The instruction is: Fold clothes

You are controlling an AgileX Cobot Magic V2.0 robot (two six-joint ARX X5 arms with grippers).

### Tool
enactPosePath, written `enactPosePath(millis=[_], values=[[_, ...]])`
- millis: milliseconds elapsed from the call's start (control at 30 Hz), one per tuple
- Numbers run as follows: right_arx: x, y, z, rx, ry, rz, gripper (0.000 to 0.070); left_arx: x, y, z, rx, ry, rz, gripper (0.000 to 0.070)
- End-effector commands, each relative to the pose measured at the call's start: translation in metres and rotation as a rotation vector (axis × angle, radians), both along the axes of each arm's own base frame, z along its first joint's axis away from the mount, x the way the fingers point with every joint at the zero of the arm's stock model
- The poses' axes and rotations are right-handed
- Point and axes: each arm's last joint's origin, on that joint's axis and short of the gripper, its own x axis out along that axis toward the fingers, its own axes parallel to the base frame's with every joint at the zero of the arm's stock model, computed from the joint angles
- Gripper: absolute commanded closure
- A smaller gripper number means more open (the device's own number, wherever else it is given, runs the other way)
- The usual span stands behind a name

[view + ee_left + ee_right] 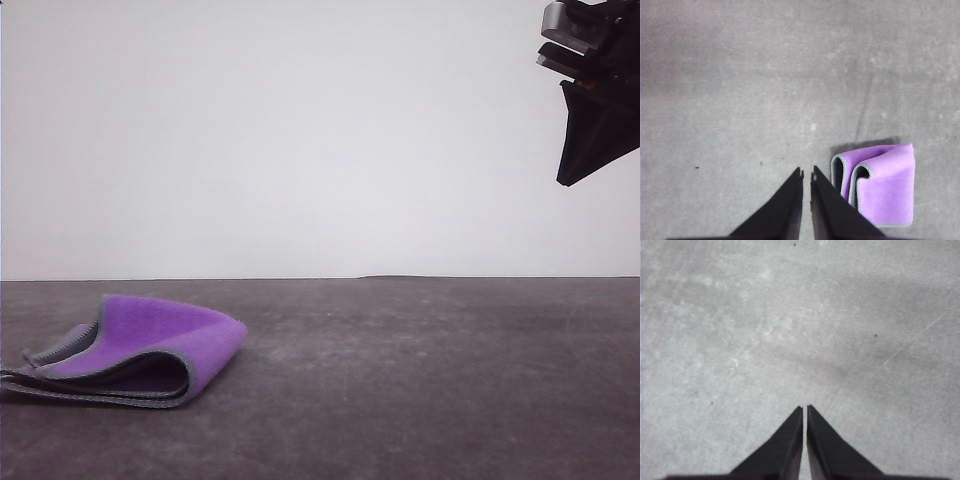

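Left gripper [806, 173]: two dark tapered fingers [785, 205], tips drawn together with only a thin slit between them, nothing held. Seen in the left wrist view at bottom centre of the frame, hanging above bare table, well clear of the surface.

Right gripper [804, 408]: same dark tapered fingers [827, 450], tips together with a hairline gap, nothing between them. In the right wrist view it sits at bottom centre over bare grey surface. In the front view the right gripper [566, 180] hangs at the upper right of the frame, high above the table, dark tip angled down and to the left, with grey housing above it.

Cloth [880, 187]: small fleecy piece, folded over on itself, bright purple face outward, grey stitched hem along the edges. In the left wrist view it lies at lower right of the frame, just beside the left fingers; whether they touch cannot be told. Two rolled folds show at its left edge, dark inside. In the front view the cloth [150, 350] lies at lower left, flat layers beneath, upper layer curled over in a loop open toward the left.

Table [430, 380]: dull grey, mottled, faint scratches and specks. Plain white wall [300, 130] behind.
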Motion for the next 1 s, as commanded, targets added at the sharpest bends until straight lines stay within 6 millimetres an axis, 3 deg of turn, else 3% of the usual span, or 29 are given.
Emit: enactPosePath(millis=[0, 267, 367, 500, 633, 967], values=[[0.004, 0.0, 0.002, 0.001, -0.011, 0.005, 0.0693, 0.004, 0.002, 0.0, 0.004, -0.004, 0.0, 0.0683], [0.004, 0.0, 0.002, 0.001, -0.011, 0.005, 0.0693, 0.002, 0.001, 0.004, 0.016, -0.037, -0.008, 0.0683], [0.004, 0.0, 0.002, 0.001, -0.011, 0.005, 0.0693, -0.001, 0.001, 0.013, 0.039, -0.132, 0.029, 0.0683], [0.004, 0.0, 0.002, 0.001, -0.011, 0.005, 0.0693, -0.022, -0.004, 0.014, 0.078, -0.316, 0.093, 0.0683], [0.004, 0.0, 0.003, 0.001, -0.013, 0.005, 0.0693, -0.057, -0.016, -0.013, 0.134, -0.462, 0.125, 0.0683], [0.006, 0.0, 0.004, 0.002, -0.041, 0.005, 0.0693, -0.149, -0.05, -0.111, 0.204, -0.614, 0.083, 0.0683]])
